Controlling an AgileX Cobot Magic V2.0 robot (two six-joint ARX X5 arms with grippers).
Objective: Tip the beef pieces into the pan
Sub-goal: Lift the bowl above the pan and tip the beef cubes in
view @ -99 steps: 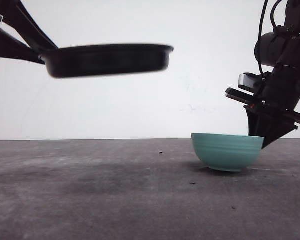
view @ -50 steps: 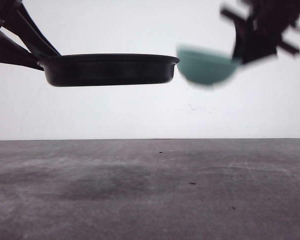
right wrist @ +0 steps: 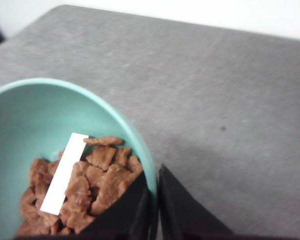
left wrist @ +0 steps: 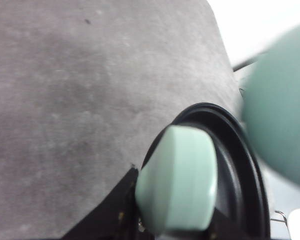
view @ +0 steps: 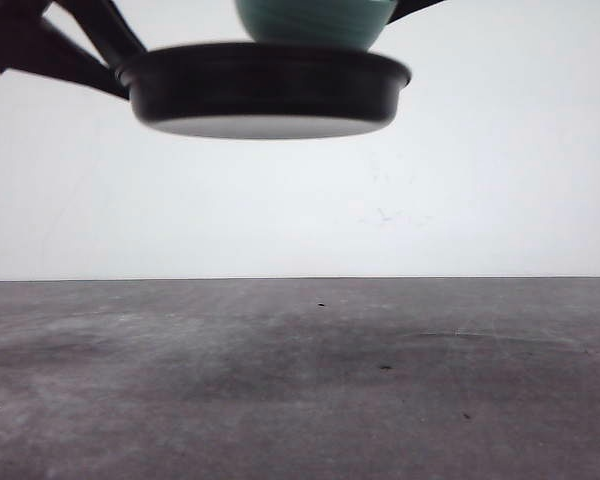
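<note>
At the left, the pan (view: 265, 88) was held aloft by the left gripper (left wrist: 140, 220), which was clamped on its mint handle (left wrist: 176, 181). Above the pan's rim, the teal bowl (view: 315, 20) was carried by the right gripper (right wrist: 155, 210), its fingers pinched over the bowl's rim. The beef pieces (right wrist: 85, 187) were heaped inside the bowl beside a white strip (right wrist: 65, 172); no pouring appeared done, so tipping was judged left. The grey table (view: 300, 380) lay well below, giving open room underneath.
</note>
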